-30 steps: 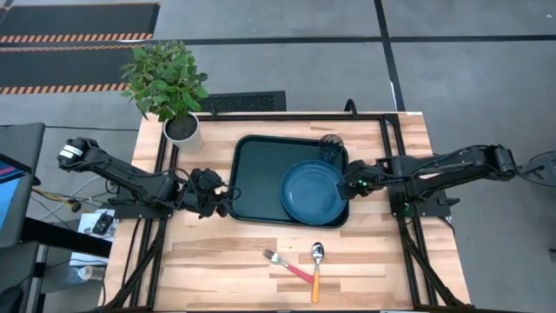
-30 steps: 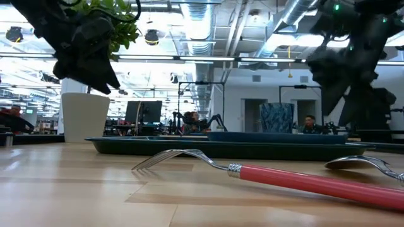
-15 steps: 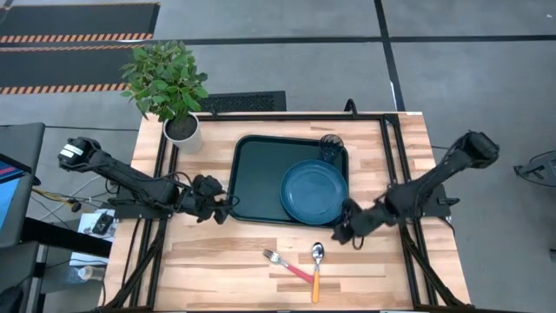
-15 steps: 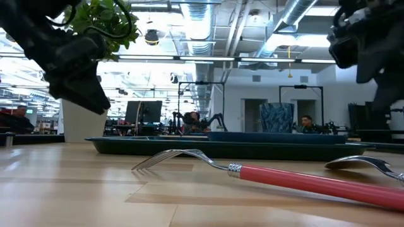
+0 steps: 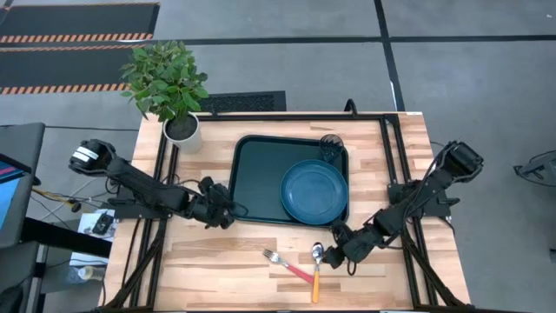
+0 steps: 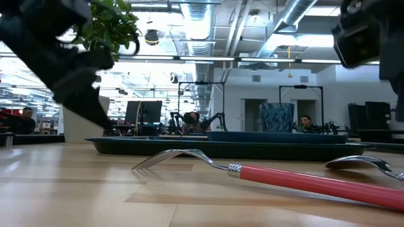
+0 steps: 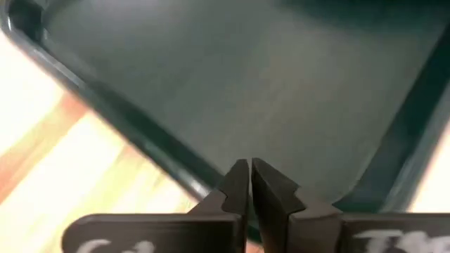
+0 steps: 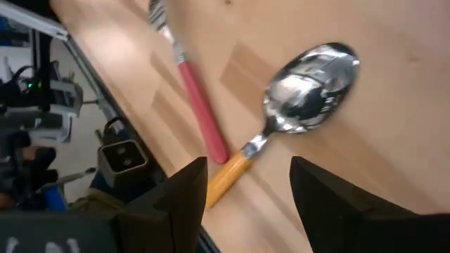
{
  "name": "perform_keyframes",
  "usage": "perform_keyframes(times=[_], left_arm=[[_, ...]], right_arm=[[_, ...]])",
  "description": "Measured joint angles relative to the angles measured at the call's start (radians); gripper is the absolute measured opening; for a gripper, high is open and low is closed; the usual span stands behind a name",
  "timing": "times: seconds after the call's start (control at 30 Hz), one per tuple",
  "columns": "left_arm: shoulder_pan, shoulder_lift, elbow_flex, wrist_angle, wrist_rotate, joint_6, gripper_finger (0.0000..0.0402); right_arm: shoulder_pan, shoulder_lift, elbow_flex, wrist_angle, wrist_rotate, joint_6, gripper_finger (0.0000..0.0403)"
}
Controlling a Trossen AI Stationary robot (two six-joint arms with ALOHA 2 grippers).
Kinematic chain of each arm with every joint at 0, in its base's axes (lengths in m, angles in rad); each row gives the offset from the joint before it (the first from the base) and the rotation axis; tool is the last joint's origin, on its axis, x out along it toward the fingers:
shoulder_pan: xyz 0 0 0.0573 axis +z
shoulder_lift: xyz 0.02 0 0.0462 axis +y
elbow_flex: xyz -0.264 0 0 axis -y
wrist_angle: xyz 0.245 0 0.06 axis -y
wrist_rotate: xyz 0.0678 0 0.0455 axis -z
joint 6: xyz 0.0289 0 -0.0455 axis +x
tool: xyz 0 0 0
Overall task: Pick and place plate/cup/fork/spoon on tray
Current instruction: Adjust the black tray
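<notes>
The left dark six-joint arm reaches in from the left edge of the pale wooden surface, stretched low and nearly straight toward the middle. Its two-finger gripper has both dark fingers pressed together, with only a thin slit between the tips. The right dark six-joint arm comes from the right edge, folded at the elbow and slanting down toward the near side of the surface. Its two-finger gripper hangs just above the wood with its fingers spread well apart, nothing between them.
</notes>
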Motion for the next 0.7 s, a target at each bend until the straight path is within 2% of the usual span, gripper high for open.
perform_keyframes(times=[0.27, 0.7], left_arm=[[-0.025, 0.134, 0.003, 0.077, -0.004, -0.055, 0.0002], [-0.081, 0.152, 0.030, 0.077, 0.064, -0.152, 0.0000]], right_arm=[[-0.001, -0.005, 0.081, -0.005, 0.042, -0.068, 0.0225], [-0.001, -0.005, 0.106, -0.176, 0.094, -0.069, 0.0225]])
